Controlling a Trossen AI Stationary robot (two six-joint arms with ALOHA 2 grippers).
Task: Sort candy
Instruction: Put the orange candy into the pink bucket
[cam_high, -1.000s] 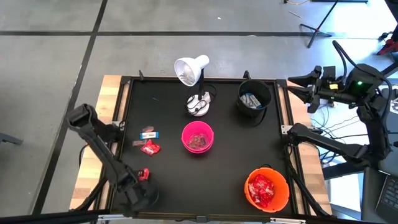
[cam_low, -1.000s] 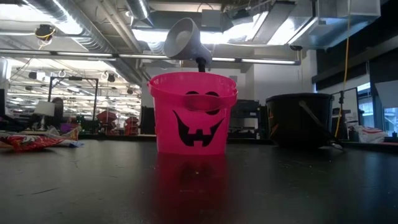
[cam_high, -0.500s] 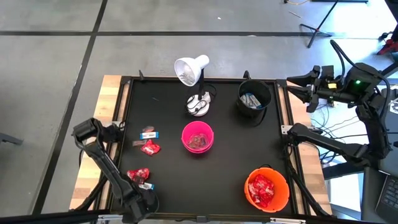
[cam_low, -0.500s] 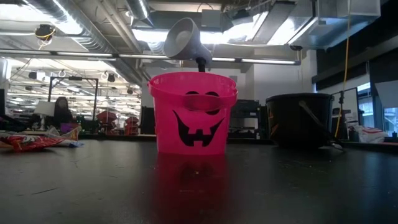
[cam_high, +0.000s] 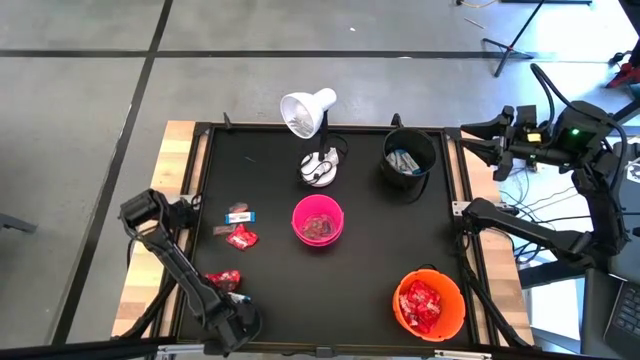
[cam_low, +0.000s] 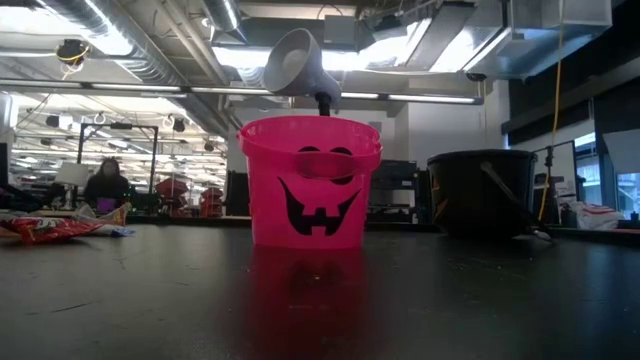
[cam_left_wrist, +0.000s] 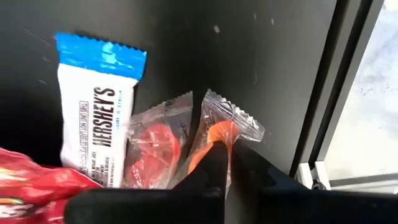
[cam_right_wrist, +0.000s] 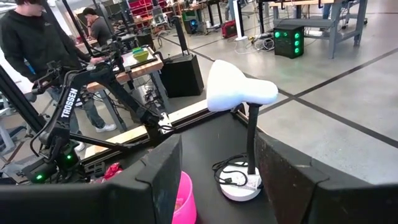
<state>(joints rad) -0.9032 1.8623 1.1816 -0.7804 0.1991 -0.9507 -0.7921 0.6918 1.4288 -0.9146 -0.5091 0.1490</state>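
Left gripper (cam_left_wrist: 224, 163): down at the near left corner of the table, fingers pinched together on the orange candy (cam_left_wrist: 219, 134), biting its clear crimped wrapper near one end.
Orange candy: small hard sweet in loose film; very light, crinkly, probably slippery; likely to slide out if pinched only by the fin of the wrapper, so better taken across the solid middle.
Neighbours: red candy (cam_left_wrist: 149, 151) in clear film touching the orange one; white-and-blue bar (cam_left_wrist: 95, 119) just beside it, flat and stiffer, easiest gripped across its narrow width; shiny red packet (cam_left_wrist: 34, 183) at the edge, soft and puffy.
Other loose candy: red packet (cam_high: 241, 237) and small white-and-blue bar (cam_high: 239, 213) lying left of the pink bowl (cam_high: 318, 221), well apart from the gripper.
Already sorted: red packets in the orange bowl (cam_high: 430, 304); a white-and-blue bar in the black bucket (cam_high: 409, 160).
Right gripper (cam_right_wrist: 217, 186): parked off the table's far right corner, fingers spread, holding nothing.
Risk: film tearing or a neighbour dragging along on the lift.
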